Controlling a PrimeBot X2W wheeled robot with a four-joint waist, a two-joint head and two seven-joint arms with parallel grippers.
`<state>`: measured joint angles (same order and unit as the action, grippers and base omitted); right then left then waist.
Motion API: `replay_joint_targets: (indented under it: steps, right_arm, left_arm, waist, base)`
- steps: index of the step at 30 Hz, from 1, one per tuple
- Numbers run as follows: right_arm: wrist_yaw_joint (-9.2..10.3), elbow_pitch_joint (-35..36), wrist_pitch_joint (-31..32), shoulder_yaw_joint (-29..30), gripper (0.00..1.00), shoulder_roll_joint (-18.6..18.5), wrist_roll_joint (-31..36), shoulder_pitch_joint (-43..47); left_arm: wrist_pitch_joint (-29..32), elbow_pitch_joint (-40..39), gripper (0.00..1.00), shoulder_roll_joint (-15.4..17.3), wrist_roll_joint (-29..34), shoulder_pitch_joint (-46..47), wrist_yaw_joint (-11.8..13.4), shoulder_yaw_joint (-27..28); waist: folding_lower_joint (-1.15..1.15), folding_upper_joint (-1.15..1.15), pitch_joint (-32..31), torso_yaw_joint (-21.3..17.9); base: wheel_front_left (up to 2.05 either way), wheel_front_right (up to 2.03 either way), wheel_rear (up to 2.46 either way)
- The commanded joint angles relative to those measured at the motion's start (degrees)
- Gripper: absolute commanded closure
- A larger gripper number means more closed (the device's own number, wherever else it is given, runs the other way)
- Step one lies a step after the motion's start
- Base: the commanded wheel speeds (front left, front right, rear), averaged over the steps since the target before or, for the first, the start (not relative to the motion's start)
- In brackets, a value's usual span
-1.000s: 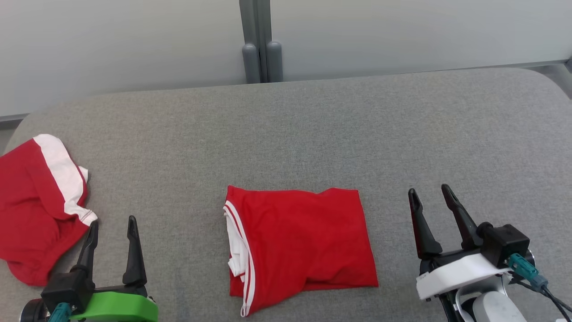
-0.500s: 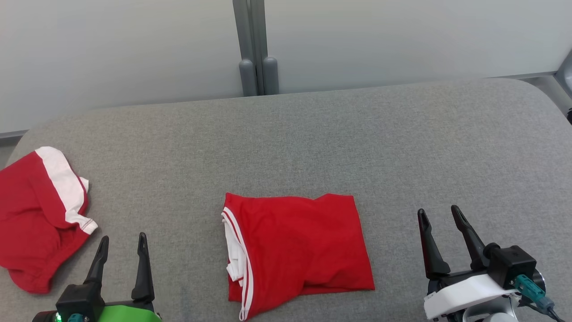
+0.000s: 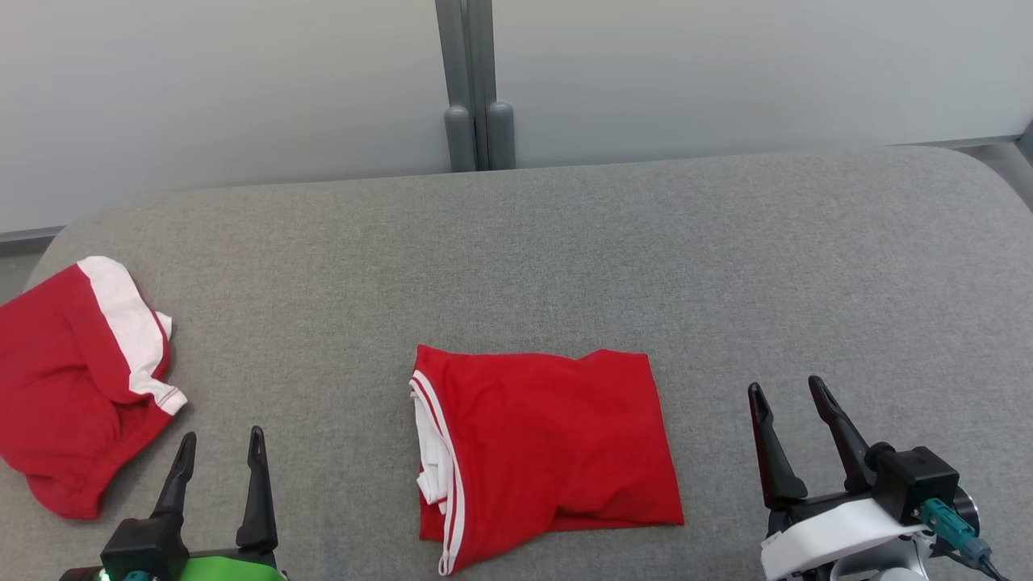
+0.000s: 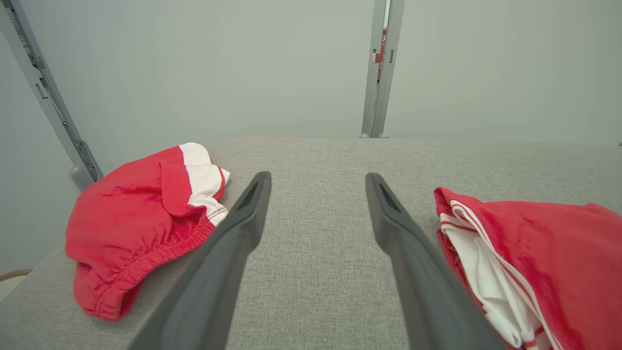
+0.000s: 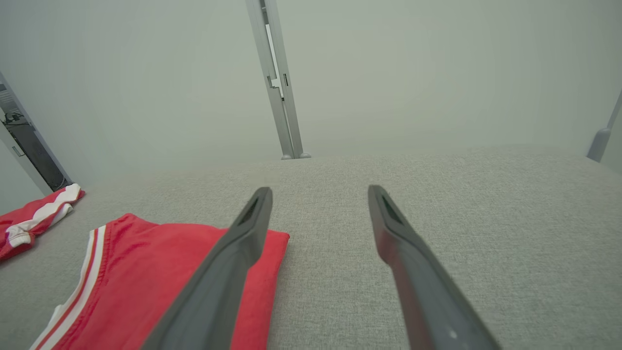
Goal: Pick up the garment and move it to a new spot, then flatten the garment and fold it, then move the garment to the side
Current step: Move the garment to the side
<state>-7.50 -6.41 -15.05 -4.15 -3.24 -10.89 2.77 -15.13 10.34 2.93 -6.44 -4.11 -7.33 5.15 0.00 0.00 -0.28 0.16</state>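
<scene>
Head view's lower corners show left gripper [image 3: 222,436] and right gripper [image 3: 784,385], jaws released, flanking the folded garment [image 3: 549,444]; left wrist view reveals an elastic hem [image 4: 146,262] on the crumpled red cloth [image 4: 126,214].

On the padded table [image 3: 565,242], the folded garment [image 3: 549,452] lies flat at 6 o'clock from the table's middle. The crumpled garment [image 3: 73,387] sits at 9 o'clock on the table's left edge, well apart from it. The left gripper [image 3: 222,436] stands at 8 o'clock, between the 2 garments and touching neither. The right gripper [image 3: 784,385] is at 4 o'clock, apart from the folded garment. A post [image 3: 476,81] rises behind the table at 12 o'clock.
</scene>
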Motion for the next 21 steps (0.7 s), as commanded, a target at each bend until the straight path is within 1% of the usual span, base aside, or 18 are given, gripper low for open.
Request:
replay_joint_targets:
  steps: [1, 8, 12, 16, 21]
  right_arm:
    - [0.03, -0.3, -0.2, -0.1, 0.00, 0.0, 0.1, 0.6]
    - [0.03, -1.0, -0.2, -0.4, 0.00, 0.1, 0.0, 0.3]
    - [0.03, -2.4, -0.2, -2.2, 0.00, 0.0, 0.3, -1.9]
    - [0.03, -5.5, 0.6, -3.8, 0.00, -0.2, 0.7, -5.3]
    - [0.03, -11.8, 3.9, -4.6, 0.00, 0.0, 1.5, -10.1]
  left_arm:
    - [0.0, 0.0, 0.00, 0.3, 0.4, -0.6, -0.1, 0.2]
    - [0.0, 0.1, 0.00, 0.3, 0.4, -0.8, -0.1, 0.6]
    - [0.0, 0.2, 0.00, 0.2, 0.0, -0.2, -0.1, 0.3]
    - [0.0, 0.3, 0.00, 0.1, -0.4, 0.1, -0.1, 0.1]
    - [0.0, 0.2, 0.00, 0.1, -0.6, 0.7, -0.1, -0.1]
  waist:
    - [0.00, 0.00, 0.1, 0.0]
    - [0.00, 0.00, 0.2, 0.0]
    - [0.00, 0.00, 0.4, 0.6]
    - [0.00, 0.00, 0.6, 1.6]
    - [0.00, 0.00, 1.5, 3.3]
  base:
    - [0.00, 0.00, 0.00]
    - [0.00, 0.00, 0.00]
    - [0.00, 0.00, 0.00]
    - [0.00, 0.00, 0.00]
    - [0.00, 0.00, 0.00]
